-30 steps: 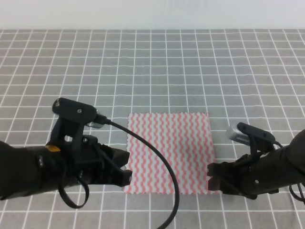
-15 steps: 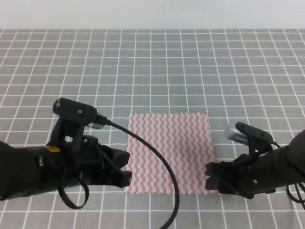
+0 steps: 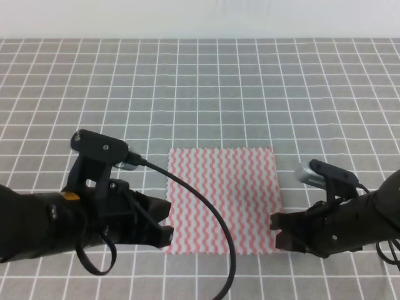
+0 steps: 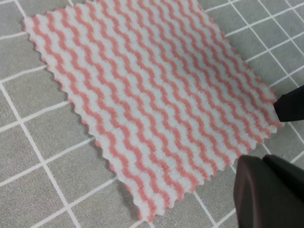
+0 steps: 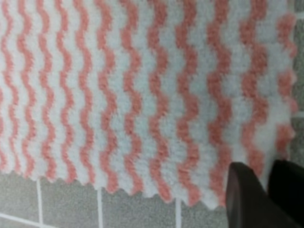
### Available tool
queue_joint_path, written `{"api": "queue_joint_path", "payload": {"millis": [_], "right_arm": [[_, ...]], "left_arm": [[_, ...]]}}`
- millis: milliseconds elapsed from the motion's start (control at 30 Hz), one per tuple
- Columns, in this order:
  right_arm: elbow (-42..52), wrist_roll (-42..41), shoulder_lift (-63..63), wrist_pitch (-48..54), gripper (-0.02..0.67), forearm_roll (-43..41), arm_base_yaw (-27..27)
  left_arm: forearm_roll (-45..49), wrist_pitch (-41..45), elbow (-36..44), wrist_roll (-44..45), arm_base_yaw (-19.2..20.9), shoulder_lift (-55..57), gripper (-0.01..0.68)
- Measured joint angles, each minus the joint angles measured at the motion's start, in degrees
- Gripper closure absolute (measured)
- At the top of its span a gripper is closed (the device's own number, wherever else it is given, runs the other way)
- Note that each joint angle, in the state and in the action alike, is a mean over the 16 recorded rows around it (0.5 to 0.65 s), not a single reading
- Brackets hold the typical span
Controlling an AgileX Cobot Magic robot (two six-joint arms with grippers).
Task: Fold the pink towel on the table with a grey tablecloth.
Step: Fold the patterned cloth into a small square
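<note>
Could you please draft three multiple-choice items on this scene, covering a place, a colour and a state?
1. Where is the right pincer?
A. at the towel's near right corner
B. at its far left corner
C. over its middle

2. What colours is the towel?
A. solid blue
B. pink and white wavy stripes
C. green checks

3. How does the towel lie?
A. folded in half
B. rolled up
C. spread flat on the grey tablecloth

Answers: 1 A, its tips sit at that corner; 2 B, the stripes show in every view; 3 C, no fold shows.

We see a lab-style test bench: a counter draped in grey cloth with a white square grid, a plain pale wall behind it.
</note>
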Motion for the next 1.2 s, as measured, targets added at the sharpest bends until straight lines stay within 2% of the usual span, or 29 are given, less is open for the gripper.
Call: {"api": "queue_joint_path", "payload": {"millis": [300, 633, 867, 1200], "right_arm": [[0.0, 0.01, 2.1, 0.6, 0.564, -0.05, -0.04], [-0.92, 0.01, 2.38, 1.7, 0.632, -0.79, -0.08], [-3.81, 0.03, 1.95, 2.63, 0.66, -1.57, -0.04], [-9.54, -0.02, 2.11, 1.74, 0.662, -2.19, 0.0]], "left_arm": [[0.01, 0.28, 0.02, 0.12, 0.0, 0.0, 0.677], [0.02, 0.5, 0.02, 1.83, 0.0, -0.19, 0.677], [0.01, -0.77, 0.19, 6.51, 0.0, 0.06, 0.677], [-0.7, -5.76, 0.94, 17.26, -0.04, 2.3, 0.677]]}}
